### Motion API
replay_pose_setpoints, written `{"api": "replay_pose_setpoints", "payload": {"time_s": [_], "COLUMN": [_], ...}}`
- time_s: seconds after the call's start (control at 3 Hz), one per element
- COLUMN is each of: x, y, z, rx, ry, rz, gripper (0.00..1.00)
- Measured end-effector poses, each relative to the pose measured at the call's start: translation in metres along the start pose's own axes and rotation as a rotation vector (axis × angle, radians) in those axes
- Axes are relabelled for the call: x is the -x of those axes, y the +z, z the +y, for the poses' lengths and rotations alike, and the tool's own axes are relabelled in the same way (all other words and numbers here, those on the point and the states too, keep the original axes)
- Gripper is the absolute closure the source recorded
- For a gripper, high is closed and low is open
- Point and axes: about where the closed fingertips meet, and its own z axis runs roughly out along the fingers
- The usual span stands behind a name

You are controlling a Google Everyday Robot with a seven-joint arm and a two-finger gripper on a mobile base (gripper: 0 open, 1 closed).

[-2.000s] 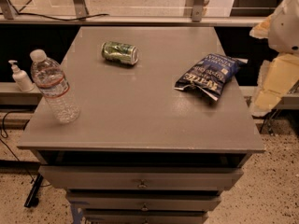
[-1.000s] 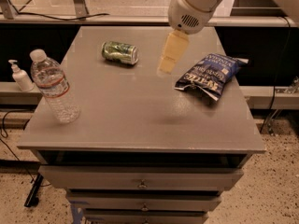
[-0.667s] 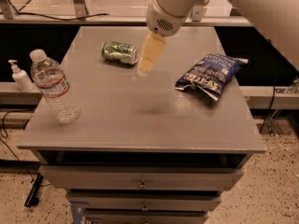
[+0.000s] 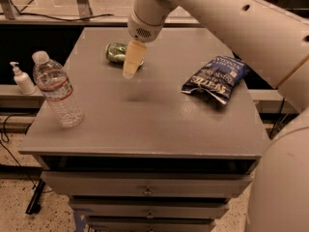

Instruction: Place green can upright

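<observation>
green can [image 4: 115, 52] is seen lying on its side at the back of the table [image 4: 159, 124], left of centre, partly hidden by the claw [image 4: 131, 66], which is held just in front of and above it. whether the claw is open or closed cannot be told. the approach is judged the step in hand. a descent and a grasp across the can's body are called for next, before it is stood upright.

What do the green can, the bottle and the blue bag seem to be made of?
The green can looks like metal with a glossy sheen; the gripper, low over the table, partly hides it. The water bottle is clear plastic, ribbed and see-through. The chip bag is probably foil or plastic film, crinkled and shiny.
</observation>
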Motion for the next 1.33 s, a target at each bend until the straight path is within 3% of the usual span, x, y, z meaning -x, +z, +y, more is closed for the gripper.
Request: {"api": "replay_pose_setpoints", "payload": {"time_s": [0.67, 1.0, 1.33], "x": [0.007, 0.006, 0.005], "y": [0.082, 0.109, 0.118], "z": [-0.035, -0.047, -0.050], "rx": [0.035, 0.070, 0.146], "ry": [0.031, 0.073, 0.116], "rz": [0.085, 0.141, 0.177], "gripper": [0.00, 0.17, 0.41]}}
